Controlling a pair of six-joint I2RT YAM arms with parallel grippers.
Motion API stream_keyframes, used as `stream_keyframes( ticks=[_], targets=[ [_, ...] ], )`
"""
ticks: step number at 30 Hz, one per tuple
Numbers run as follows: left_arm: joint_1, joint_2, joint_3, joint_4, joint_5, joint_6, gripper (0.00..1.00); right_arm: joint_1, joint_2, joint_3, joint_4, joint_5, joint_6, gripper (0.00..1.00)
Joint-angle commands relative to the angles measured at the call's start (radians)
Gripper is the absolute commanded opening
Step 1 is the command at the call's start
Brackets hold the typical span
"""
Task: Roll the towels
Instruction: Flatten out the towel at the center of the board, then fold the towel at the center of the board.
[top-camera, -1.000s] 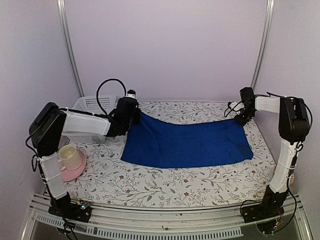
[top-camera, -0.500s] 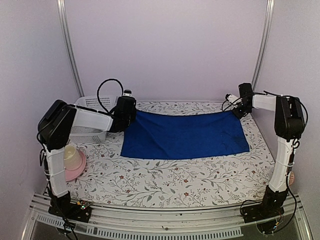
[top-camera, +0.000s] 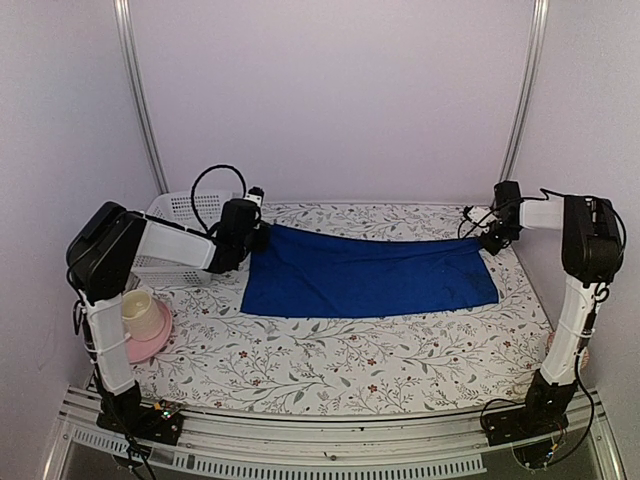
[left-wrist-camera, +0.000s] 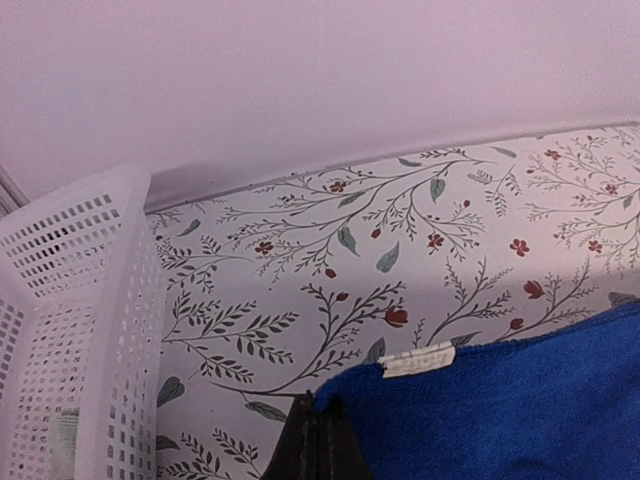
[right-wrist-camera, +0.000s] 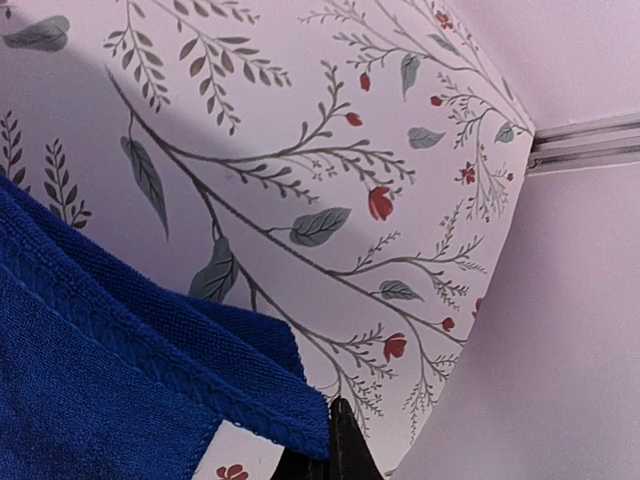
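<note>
Soft, even light falling from above, a gentle shadow spreading over the tablecloth (left-wrist-camera: 250, 330) just ahead of the left gripper (left-wrist-camera: 318, 435), its fingertips showing dark, overhead view looking crisp.

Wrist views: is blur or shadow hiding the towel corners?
Left wrist: sharp; towel corner and its white tag read clearly, soft shadow lies on the table behind. Right wrist: hem crisp, fingers dark and underlit at the bottom edge. Top: even light, no glare.
</note>
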Motion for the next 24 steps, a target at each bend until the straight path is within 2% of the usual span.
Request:
stream_keyframes(
  ticks=[1, 12, 24],
  targets=[
    [0.02, -0.023, 0.0, 0.037, 0.002, 0.009, 0.0, -0.021, -0.051, 0.005, 0.094, 0.04, -0.005, 0.02],
    [0.033, 0.103, 0.076, 0.075, -0.063, 0.025, 0.0, -0.024, 0.025, 0.093, 0.109, 0.075, 0.03, 0.02],
    [0.034, 0.116, 0.1, 0.083, -0.091, 0.068, 0.0, 0.001, 0.034, 0.082, 0.048, 0.041, -0.016, 0.04]
  ],
)
